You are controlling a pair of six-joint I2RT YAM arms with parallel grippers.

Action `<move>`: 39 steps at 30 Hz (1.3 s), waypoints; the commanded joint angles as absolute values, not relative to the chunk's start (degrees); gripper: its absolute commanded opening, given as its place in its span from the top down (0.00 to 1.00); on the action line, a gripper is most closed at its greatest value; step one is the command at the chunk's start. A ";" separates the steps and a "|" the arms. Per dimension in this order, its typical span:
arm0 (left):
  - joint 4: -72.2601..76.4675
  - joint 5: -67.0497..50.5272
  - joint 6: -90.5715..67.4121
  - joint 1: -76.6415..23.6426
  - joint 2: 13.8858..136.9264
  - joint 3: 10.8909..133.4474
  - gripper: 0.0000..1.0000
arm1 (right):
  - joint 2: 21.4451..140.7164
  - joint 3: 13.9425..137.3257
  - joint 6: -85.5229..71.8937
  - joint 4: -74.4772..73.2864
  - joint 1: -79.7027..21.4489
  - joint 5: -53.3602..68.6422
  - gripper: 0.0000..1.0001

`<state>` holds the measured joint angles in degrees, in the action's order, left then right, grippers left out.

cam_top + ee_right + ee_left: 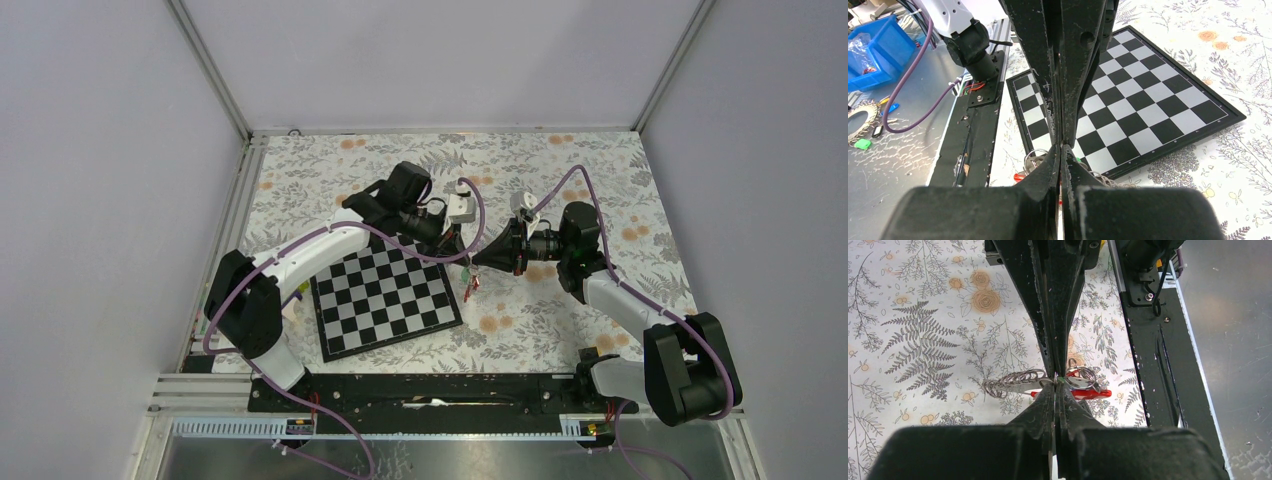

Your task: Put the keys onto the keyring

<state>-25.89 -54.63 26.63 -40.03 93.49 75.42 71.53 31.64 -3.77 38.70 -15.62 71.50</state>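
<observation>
**Left gripper** (458, 247): reaches in from the left over the far corner of the chessboard (385, 295). Its jaws are pressed fully together. In the left wrist view the fingertips (1050, 390) meet at a small green piece (1061, 380), with wire rings showing on both sides of them. Whether the fingers actually pinch the green piece or one of the wires cannot be told.

**Right gripper** (480, 258): reaches in from the right, tip to tip with the left gripper. Its jaws are closed with no gap between them. The meeting tips hide whatever it may be gripping.

**Keys** (468, 285): a small bunch just below the point where the two grippers meet, beside the right edge of the chessboard. From overhead only red and green flecks can be made out. The left wrist view shows a fan of thin overlapping wire loops (1013, 382) left of the fingertips and a pair of round rings (1080, 377) right of them.

**Keyring** (1088, 393): a red piece lying just below the round rings, close beside the left fingertips. Its grey strap cannot be made out.

**Chessboard**: black and white, flat on the table and turned at an angle, under the left arm.

**Table** (560, 170): covered with a fern and flower print.

**Blue bin** (870, 55): stands off the table, past the arm bases.
</observation>
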 commanded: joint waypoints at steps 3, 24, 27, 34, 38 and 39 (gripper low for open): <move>-24.73 -53.97 27.71 -39.77 91.58 77.71 1.00 | 70.96 33.51 -3.38 41.54 -15.20 70.65 0.95; -44.38 -36.84 32.40 -44.68 96.29 90.35 1.00 | 70.63 33.26 -0.73 39.27 -15.29 69.24 0.58; -44.41 -36.34 31.94 -44.99 96.54 90.82 1.00 | 70.93 33.17 -0.69 39.37 -15.38 69.47 0.60; -44.38 -37.51 31.64 -45.18 96.70 91.23 1.00 | 72.14 33.20 -0.32 39.19 -16.14 69.74 0.63; -44.41 -38.89 31.49 -45.18 96.98 91.19 1.00 | 72.53 33.34 -0.31 39.12 -16.74 69.70 0.66; -44.36 -39.31 31.27 -45.18 97.10 91.22 1.00 | 72.58 33.31 -0.28 39.06 -16.85 69.73 0.67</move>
<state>-45.58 -37.01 31.59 -45.01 96.95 88.16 72.29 31.64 -1.30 37.95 -16.05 69.52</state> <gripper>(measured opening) 0.010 0.346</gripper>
